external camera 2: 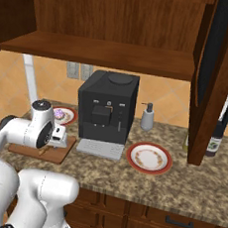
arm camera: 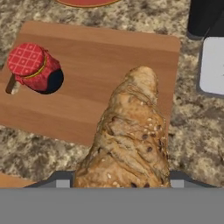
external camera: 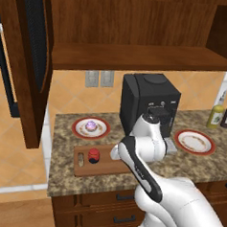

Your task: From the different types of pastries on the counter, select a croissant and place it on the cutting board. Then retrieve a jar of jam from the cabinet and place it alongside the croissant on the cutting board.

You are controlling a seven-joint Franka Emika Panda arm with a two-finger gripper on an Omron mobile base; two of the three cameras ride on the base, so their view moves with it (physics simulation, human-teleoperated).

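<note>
In the hand view, the tan flaky croissant (arm camera: 131, 140) fills the space between the two finger tips of my gripper (arm camera: 121, 181), which is shut on it just above the right part of the wooden cutting board (arm camera: 100, 57). The red-lidded jar of jam (arm camera: 33, 66) stands on the board beside the handle hole. From the left base view the jar of jam (external camera: 93, 155) sits on the cutting board (external camera: 104, 166) with my wrist over the board's right end. My gripper (external camera 2: 58, 139) hangs over the cutting board (external camera 2: 59, 155) in the right base view. The cabinet (external camera: 138, 57) stands open above the counter (external camera: 63, 176).
A purple-frosted cupcake (external camera: 91, 127) sits on a red-rimmed plate behind the board. A black coffee machine (external camera: 149, 106) stands right of it, then another plate (external camera: 195, 142) and two bottles (external camera: 215, 116). The open cabinet door (external camera: 30, 57) hangs at the left. A soap dispenser (external camera 2: 147, 117) stands by the machine.
</note>
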